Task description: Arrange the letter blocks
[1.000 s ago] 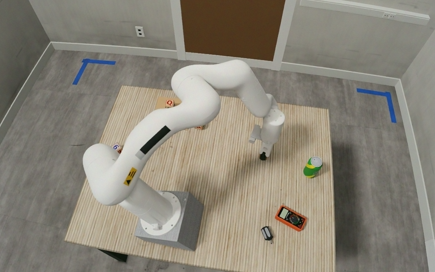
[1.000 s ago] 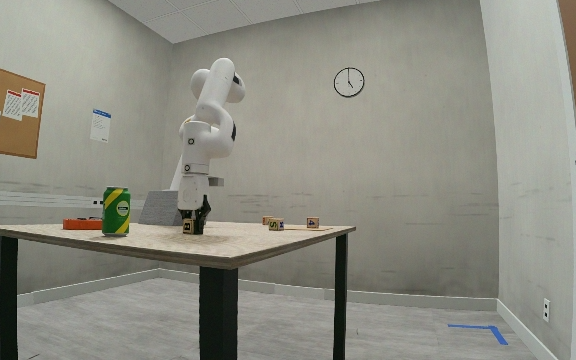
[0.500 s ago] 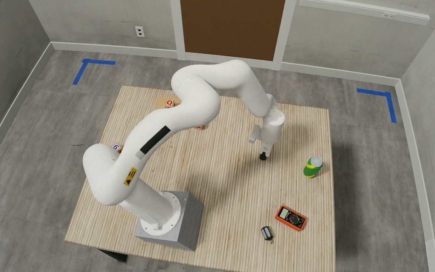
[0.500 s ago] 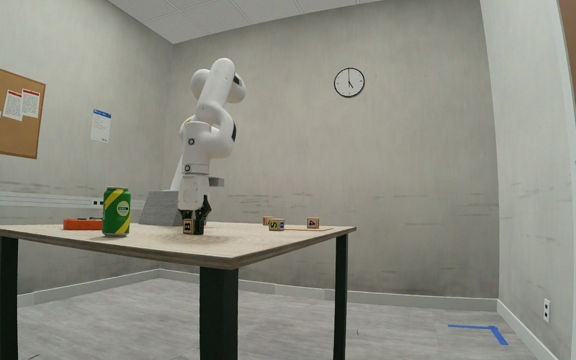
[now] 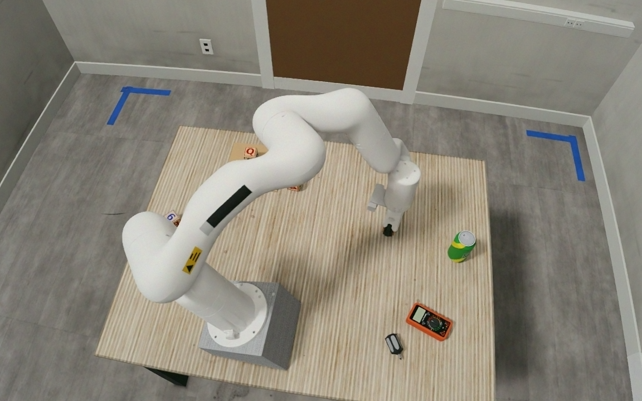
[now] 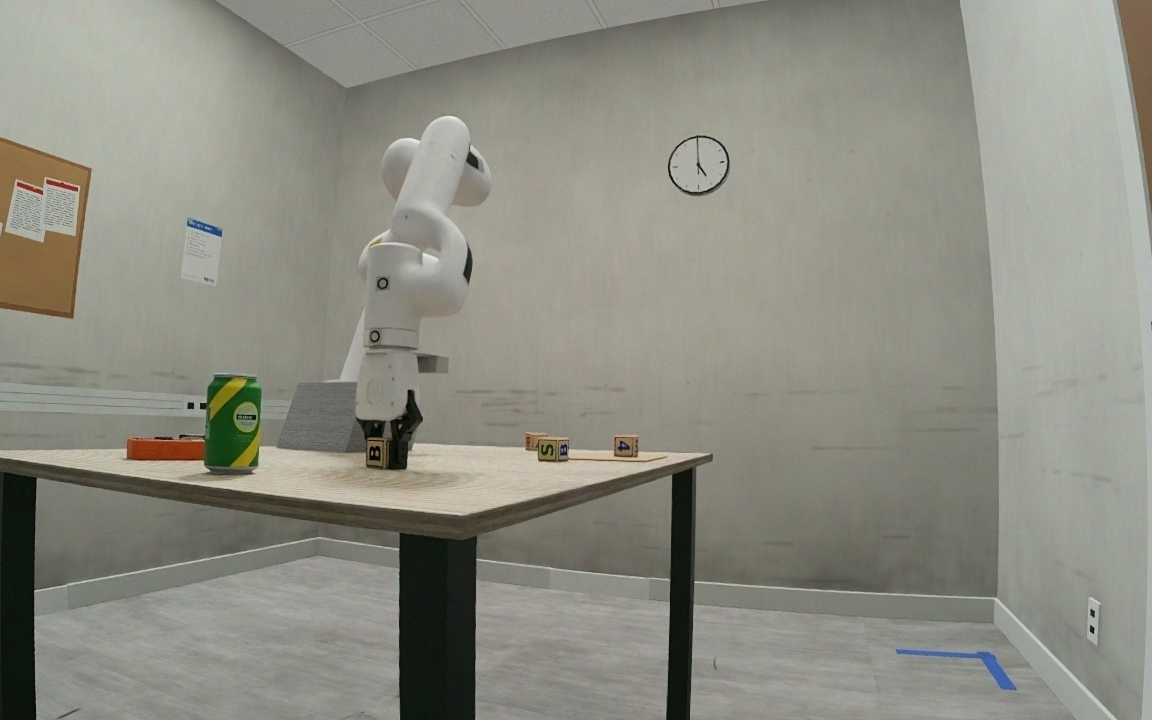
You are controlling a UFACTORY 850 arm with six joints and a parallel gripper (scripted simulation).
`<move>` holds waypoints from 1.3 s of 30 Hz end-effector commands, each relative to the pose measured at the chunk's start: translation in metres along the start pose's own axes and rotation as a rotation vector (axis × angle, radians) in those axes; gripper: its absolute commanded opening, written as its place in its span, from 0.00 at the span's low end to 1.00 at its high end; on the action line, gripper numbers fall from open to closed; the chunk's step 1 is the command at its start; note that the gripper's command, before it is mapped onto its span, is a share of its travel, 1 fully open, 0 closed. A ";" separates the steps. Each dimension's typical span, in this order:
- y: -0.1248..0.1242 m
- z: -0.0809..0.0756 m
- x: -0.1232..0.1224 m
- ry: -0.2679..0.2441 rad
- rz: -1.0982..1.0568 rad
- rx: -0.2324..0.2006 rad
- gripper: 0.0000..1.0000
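My gripper (image 6: 386,454) is down at the table top and shut on a wooden block with a B on its side (image 6: 376,453); in the overhead view the fingers (image 5: 388,230) hide the block. The thin tan mat (image 5: 241,151) lies at the far left of the table; it also shows in the side view (image 6: 620,457). A block with a red Q on top (image 5: 249,151) sits on the mat, and it shows a 4 on its side (image 6: 625,445). Another block (image 6: 552,448) stands near the mat, mostly hidden by my arm from above (image 5: 295,187). A block showing a 6 (image 5: 173,217) lies at the table's left edge.
A green and yellow can (image 5: 461,246) stands right of the gripper. An orange multimeter (image 5: 428,321) and a small black object (image 5: 393,343) lie near the front right. My grey base (image 5: 251,331) is at the front edge.
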State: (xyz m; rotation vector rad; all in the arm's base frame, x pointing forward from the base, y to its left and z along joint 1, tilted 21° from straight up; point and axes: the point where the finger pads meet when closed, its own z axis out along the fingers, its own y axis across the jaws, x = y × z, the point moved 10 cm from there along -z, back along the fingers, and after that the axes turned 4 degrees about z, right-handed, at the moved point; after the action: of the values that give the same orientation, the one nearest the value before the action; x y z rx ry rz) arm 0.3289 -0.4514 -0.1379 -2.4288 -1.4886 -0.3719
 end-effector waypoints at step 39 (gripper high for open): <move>0.004 -0.102 0.005 -0.003 -0.037 -0.002 0.44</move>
State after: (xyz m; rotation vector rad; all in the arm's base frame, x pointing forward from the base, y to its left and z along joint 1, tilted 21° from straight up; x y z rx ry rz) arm 0.3231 -0.4859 -0.0441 -2.4195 -1.5069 -0.3742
